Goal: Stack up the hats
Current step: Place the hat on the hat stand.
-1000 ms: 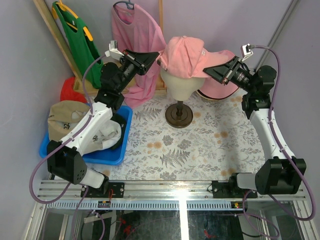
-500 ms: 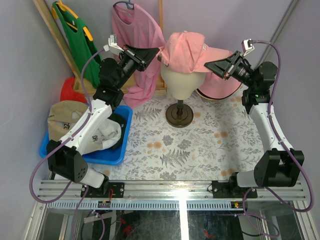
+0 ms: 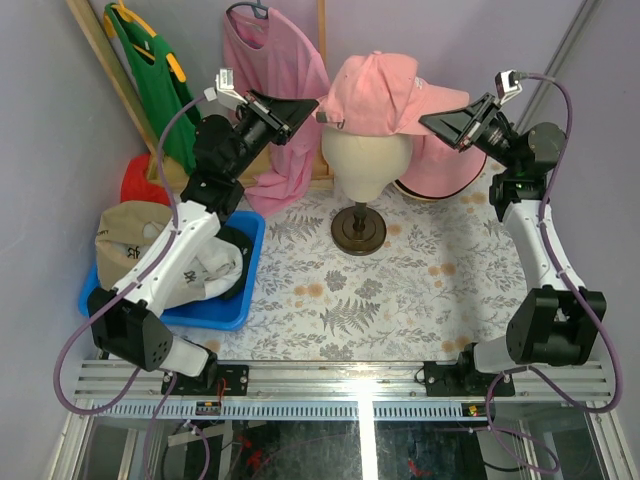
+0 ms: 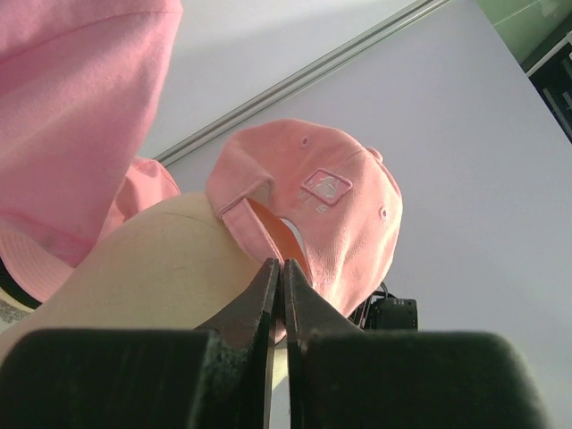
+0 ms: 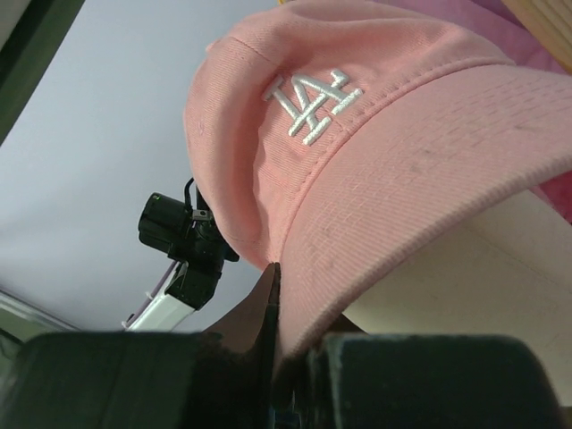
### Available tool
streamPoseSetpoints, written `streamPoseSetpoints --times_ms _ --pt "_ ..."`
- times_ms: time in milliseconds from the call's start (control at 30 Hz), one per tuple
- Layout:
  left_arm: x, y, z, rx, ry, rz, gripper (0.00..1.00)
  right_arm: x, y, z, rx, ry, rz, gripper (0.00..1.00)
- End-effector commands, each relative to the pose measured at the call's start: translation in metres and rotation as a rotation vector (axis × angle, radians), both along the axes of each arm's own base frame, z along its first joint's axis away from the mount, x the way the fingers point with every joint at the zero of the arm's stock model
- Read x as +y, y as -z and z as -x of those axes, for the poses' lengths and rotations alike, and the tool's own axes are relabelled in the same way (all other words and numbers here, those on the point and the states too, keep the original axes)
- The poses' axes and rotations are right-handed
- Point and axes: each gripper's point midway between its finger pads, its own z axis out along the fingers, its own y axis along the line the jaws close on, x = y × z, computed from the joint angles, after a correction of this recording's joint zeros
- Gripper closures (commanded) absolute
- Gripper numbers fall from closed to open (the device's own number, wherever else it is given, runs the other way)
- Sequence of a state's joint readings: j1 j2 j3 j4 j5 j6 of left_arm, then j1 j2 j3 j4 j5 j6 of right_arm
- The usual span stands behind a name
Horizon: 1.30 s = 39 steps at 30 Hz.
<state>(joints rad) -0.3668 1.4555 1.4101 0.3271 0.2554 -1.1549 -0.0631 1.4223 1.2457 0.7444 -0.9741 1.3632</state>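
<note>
Reaching high and inward with both arms, elbows bent, wrists angled up. Pinching the pink cap (image 3: 375,92) at its back edge with the left gripper (image 3: 319,113), jaws flat together; clamping its brim with the right gripper (image 3: 427,122), nearly closed

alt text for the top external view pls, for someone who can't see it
A pink cap is held over the top of a beige mannequin head on a stand, pinched at its back by the left fingers and at its brim by the right fingers. At the left, a tan cap lies at the edge of a blue bin.
</note>
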Motion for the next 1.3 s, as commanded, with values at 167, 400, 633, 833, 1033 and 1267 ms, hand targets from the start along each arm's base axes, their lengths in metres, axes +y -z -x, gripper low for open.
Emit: streamPoseSetpoints --times_ms 167,400,633,833,1033,1267 --pt "0.017 -0.029 0.038 -0.110 -0.018 -0.054 1.00 -0.015 -0.033 -0.006 -0.105 -0.061 -0.068 0.96" --pt "0.019 -0.007 0.049 -0.085 -0.009 -0.095 1.00 -0.014 -0.021 -0.005 -0.090 -0.119 -0.105 0.95" --pt "0.016 0.022 0.053 -0.038 0.018 -0.119 1.00 -0.013 -0.004 -0.003 -0.052 -0.157 -0.121 0.95" --pt "0.013 0.038 0.057 -0.011 0.049 -0.130 1.00 -0.015 0.017 -0.006 -0.002 -0.158 -0.130 0.95" --pt "0.009 0.056 0.062 0.021 0.069 -0.140 1.00 -0.019 0.032 -0.009 0.031 -0.155 -0.143 0.95" --pt "-0.006 0.084 0.066 0.069 0.107 -0.167 1.00 -0.023 0.049 -0.010 0.068 -0.151 -0.150 0.95"
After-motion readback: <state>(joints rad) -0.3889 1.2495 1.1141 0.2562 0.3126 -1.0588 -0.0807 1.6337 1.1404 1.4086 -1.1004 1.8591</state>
